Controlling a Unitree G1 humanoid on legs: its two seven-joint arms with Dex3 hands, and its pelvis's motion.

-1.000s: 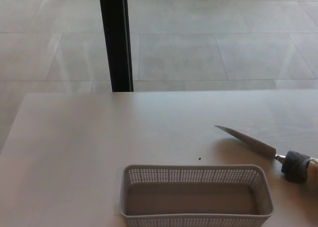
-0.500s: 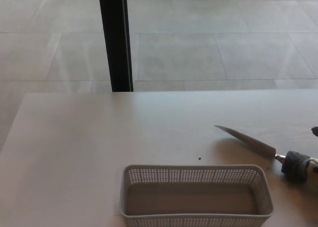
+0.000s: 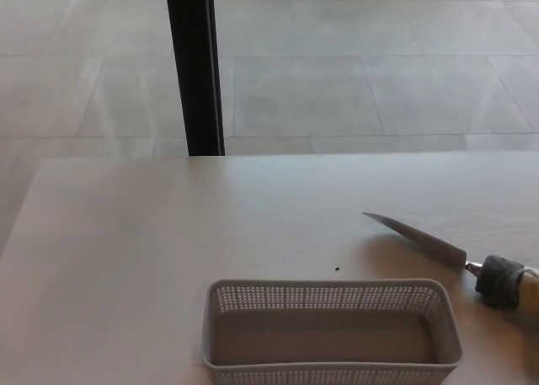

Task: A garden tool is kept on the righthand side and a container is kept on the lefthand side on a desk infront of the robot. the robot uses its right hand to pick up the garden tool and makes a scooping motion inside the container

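Note:
A garden tool (image 3: 459, 256) lies flat on the desk at the right: a narrow pointed metal blade aimed up-left, a dark collar, and a pale handle cut off by the right edge. A grey perforated plastic container (image 3: 331, 330), rectangular and empty, stands at the front edge of the desk, left of the tool's handle. Neither of my hands shows in the head view.
The pale desk (image 3: 168, 233) stretches wide to the left and behind the container. A small dark speck (image 3: 337, 269) lies just behind the container. A black vertical post (image 3: 194, 65) stands beyond the desk's far edge, over a tiled floor.
A small dark shape that showed at the right edge half a second ago is gone from view. The tool and container have not moved.

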